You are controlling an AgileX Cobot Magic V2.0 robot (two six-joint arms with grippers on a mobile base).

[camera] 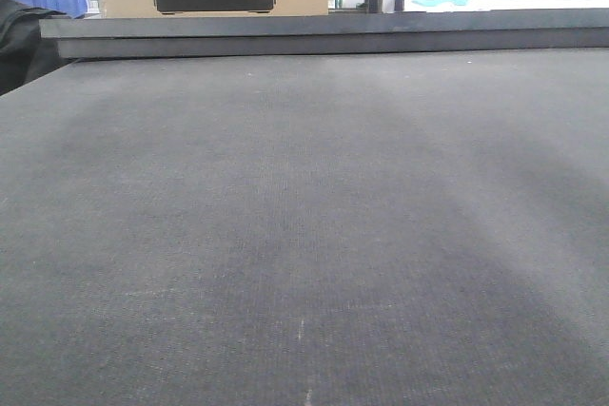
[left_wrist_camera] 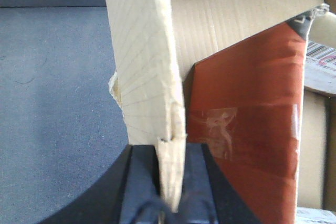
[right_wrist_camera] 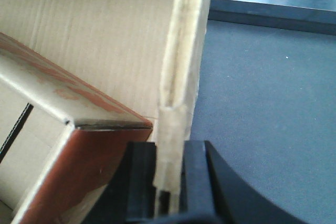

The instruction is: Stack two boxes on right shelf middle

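Left gripper (left_wrist_camera: 170,174) and right gripper (right_wrist_camera: 169,174) each pinch a thin wall of the box (left_wrist_camera: 144,61); corrugated card looks light but bendy; best gripped low, near corners.

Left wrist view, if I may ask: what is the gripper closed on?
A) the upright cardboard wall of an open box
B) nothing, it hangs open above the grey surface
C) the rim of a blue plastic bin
A: the left gripper has its dark jaws pressed against either side of the pale upright wall of the box.
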